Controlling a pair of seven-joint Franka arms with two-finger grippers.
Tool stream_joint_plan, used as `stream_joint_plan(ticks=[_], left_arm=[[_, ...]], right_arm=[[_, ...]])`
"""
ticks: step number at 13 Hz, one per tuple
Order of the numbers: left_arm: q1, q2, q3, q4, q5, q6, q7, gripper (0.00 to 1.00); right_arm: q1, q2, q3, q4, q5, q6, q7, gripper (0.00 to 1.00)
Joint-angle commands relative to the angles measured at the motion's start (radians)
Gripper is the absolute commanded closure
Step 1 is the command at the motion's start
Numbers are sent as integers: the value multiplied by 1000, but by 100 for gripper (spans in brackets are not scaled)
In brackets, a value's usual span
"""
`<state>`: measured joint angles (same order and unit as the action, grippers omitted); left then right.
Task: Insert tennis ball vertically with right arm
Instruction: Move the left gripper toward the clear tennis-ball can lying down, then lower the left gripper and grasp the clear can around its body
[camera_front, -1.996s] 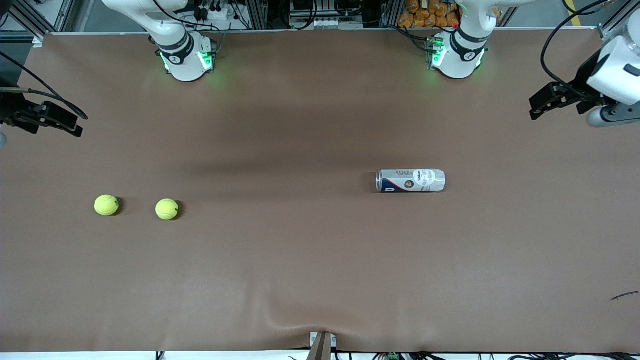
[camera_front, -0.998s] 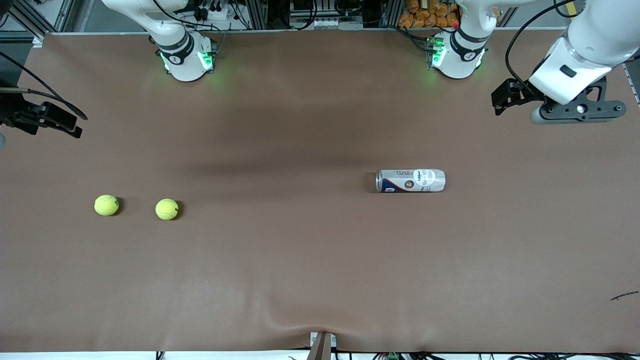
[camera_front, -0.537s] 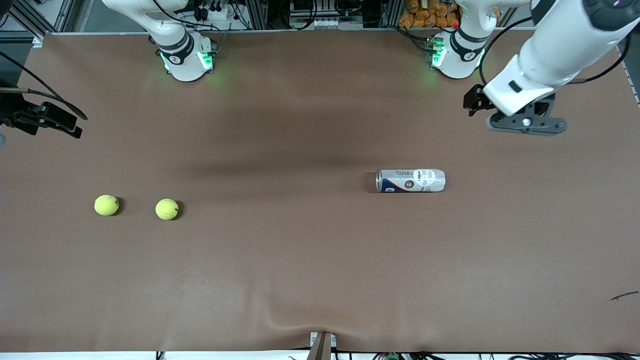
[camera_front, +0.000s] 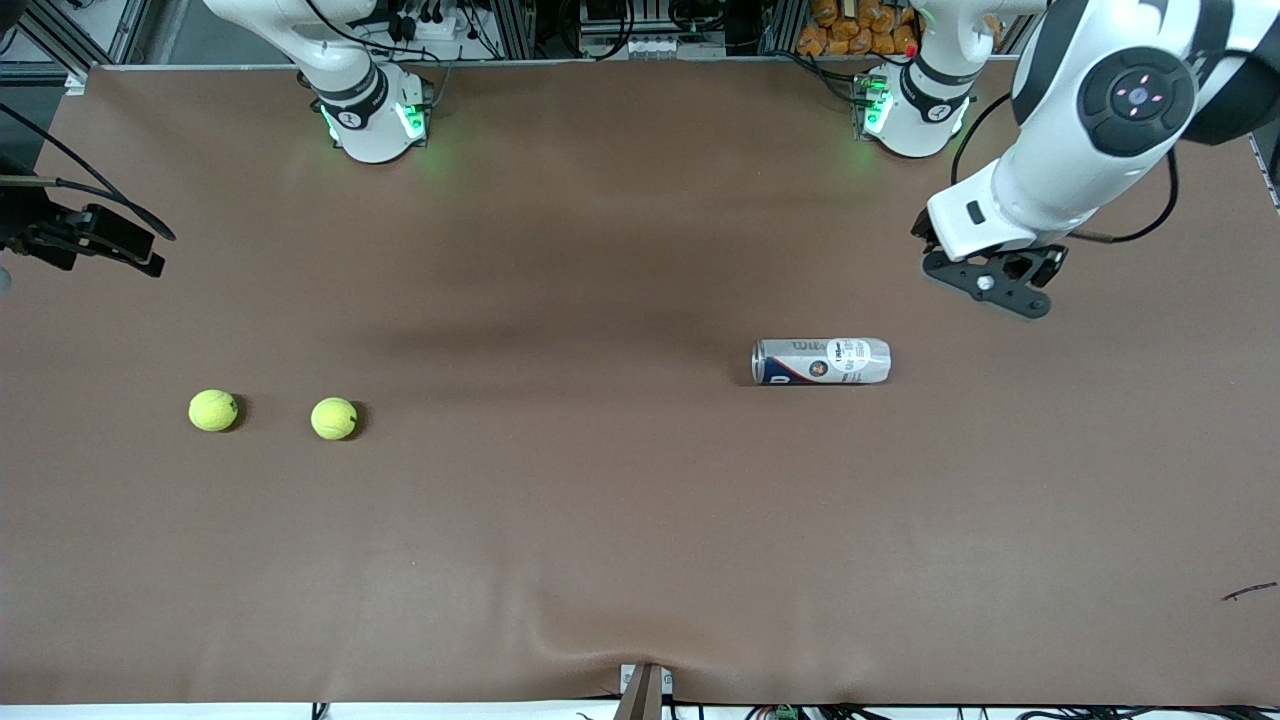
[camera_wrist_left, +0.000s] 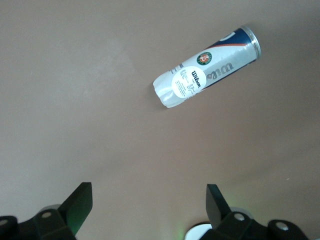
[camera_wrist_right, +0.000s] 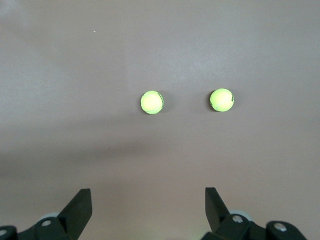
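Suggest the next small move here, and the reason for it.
Probably bring the left gripper, fingers open, down over the can, which lies on its side and must stand before a tennis ball can drop in. The right gripper waits, open.

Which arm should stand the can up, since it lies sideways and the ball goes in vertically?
Left: the left gripper, jaws open, hovers close by the can; the right gripper waits over the right arm's end.
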<state>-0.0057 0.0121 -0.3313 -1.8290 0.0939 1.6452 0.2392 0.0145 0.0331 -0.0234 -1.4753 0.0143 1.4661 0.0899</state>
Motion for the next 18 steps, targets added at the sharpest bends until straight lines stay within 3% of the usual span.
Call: stream_joint_plan(ticks=[1, 3, 9, 11, 13, 18], left_arm=[[-28, -3, -23, -58, 59, 54, 74, 0], [-75, 44, -47, -64, 153, 59, 115, 0], [-88, 140, -55, -59, 227, 84, 357, 0], [-114, 175, -66, -58, 253, 102, 379, 0], [-155, 222, -72, -49, 387, 105, 388, 0], [-223, 316, -71, -32, 498, 154, 399, 0]], right_arm=[[1, 8, 4, 20, -13, -4, 13, 0], [1, 8, 4, 20, -13, -1, 13, 0], [5, 7, 4, 20, -13, 13, 13, 0], [5, 7, 4, 20, -14, 13, 13, 0], [5, 7, 4, 20, -13, 13, 13, 0], [5, 8, 4, 20, -13, 13, 13, 0]])
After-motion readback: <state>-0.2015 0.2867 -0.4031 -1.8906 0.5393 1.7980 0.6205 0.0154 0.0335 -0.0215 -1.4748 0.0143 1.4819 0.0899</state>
